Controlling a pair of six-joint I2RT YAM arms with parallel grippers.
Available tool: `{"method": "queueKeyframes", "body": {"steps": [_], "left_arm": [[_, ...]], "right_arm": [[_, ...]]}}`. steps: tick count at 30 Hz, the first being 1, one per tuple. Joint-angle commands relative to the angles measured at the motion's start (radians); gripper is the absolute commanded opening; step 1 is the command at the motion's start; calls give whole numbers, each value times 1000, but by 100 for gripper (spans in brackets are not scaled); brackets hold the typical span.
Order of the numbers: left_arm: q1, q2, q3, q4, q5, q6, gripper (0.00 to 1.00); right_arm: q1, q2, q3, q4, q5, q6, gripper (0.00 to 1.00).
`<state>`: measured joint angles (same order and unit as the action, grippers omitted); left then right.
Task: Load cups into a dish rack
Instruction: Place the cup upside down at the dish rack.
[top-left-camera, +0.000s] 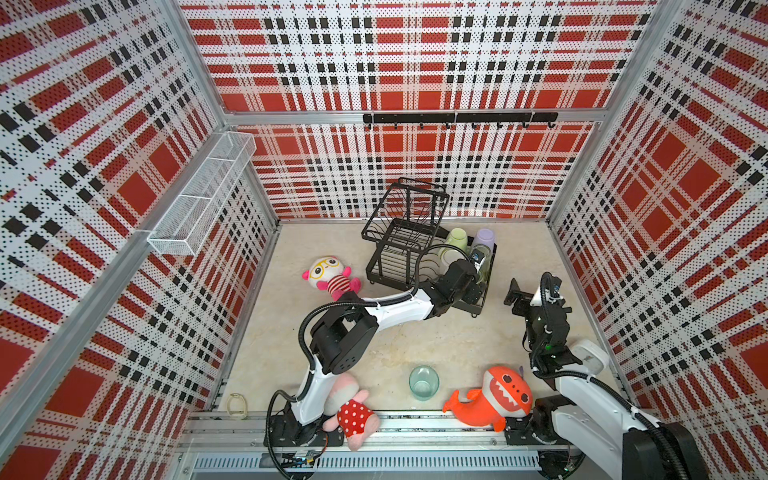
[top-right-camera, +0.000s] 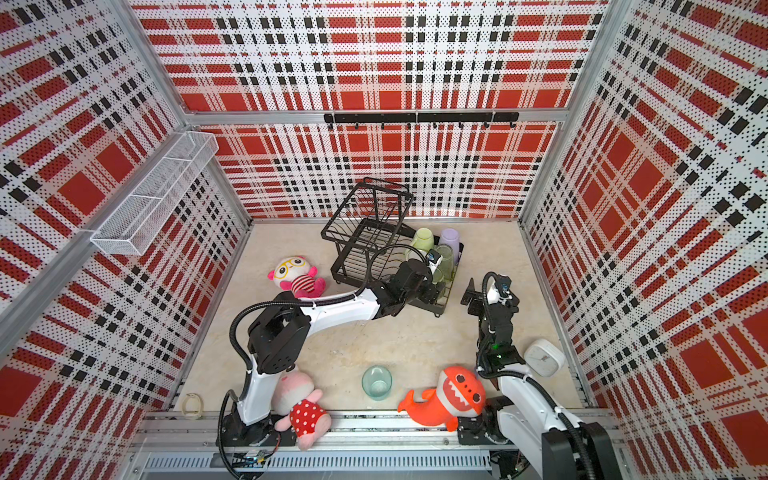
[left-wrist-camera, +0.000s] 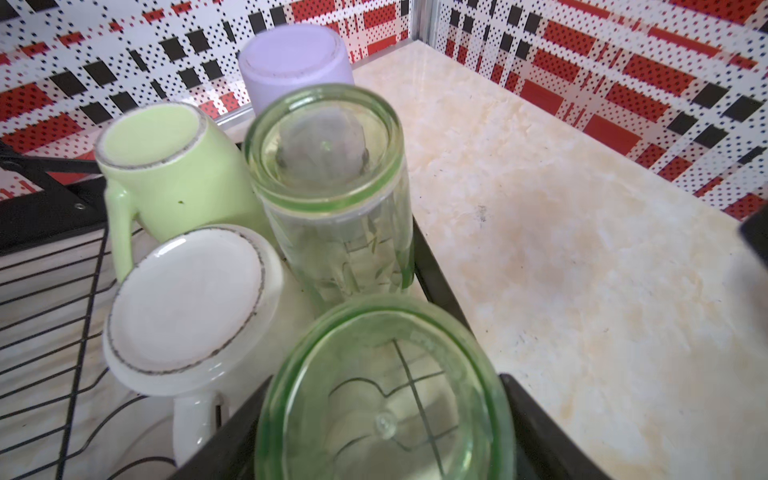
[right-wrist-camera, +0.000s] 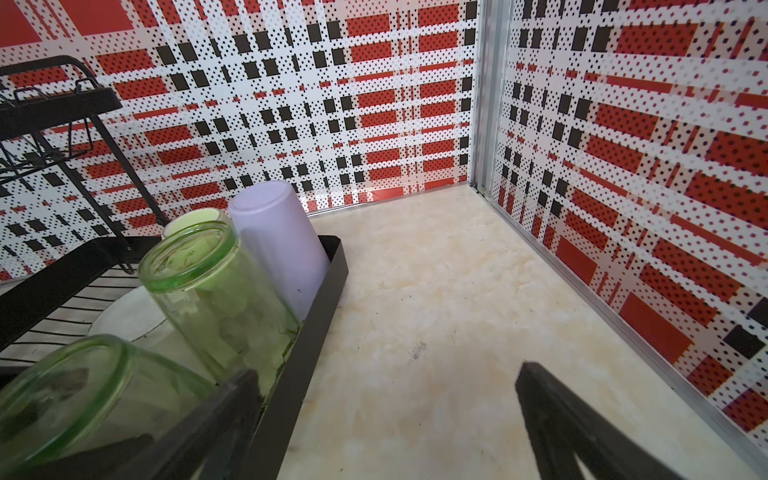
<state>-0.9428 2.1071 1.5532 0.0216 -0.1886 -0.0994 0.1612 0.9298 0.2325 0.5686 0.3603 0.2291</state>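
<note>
Five of the six cups stand upside down in the lower tier of the dish rack: pale green mug, lilac tumbler, tall green glass and white mug just ahead of the left hand, and the short green glass inside it, though I cannot tell if the hand pinches it or only stands around it. The teal glass is not yet loaded; it stands on the counter well behind both hands, and the right hand is spread wide and empty just beside the rack

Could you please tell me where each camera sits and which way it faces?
Top views: overhead, robot's side, looking down on black wire dish rack, left arm, right arm.
Left wrist: over the rack, facing short clear green glass; own body unclear.
Right wrist: beside the rack, facing the back corner; open right gripper shows.
Shared by wrists: lilac plastic tumbler, tall clear green glass.
</note>
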Motion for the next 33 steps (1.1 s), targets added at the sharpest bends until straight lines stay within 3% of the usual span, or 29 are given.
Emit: {"method": "queueKeyframes", "body": {"steps": [1,10,20,29,33], "left_arm": [[6,28,37,29,-3,12,63],[5,64,49,46,9,6,64],[-2,93,59,43,6,4,76],[-11,43,65,27,8,6,92],[-19,5,66,12,6,9,96]], "right_arm": [[-6,-20,-4,-7,15,-10,100],[-6,-22,-10,-13,13,-25,100],[-6,-24,-1,-35,-14,-32,100],[-9,-8,100,-215,-17,17,100],[-17,-3,168,-333,26,118,100]]}}
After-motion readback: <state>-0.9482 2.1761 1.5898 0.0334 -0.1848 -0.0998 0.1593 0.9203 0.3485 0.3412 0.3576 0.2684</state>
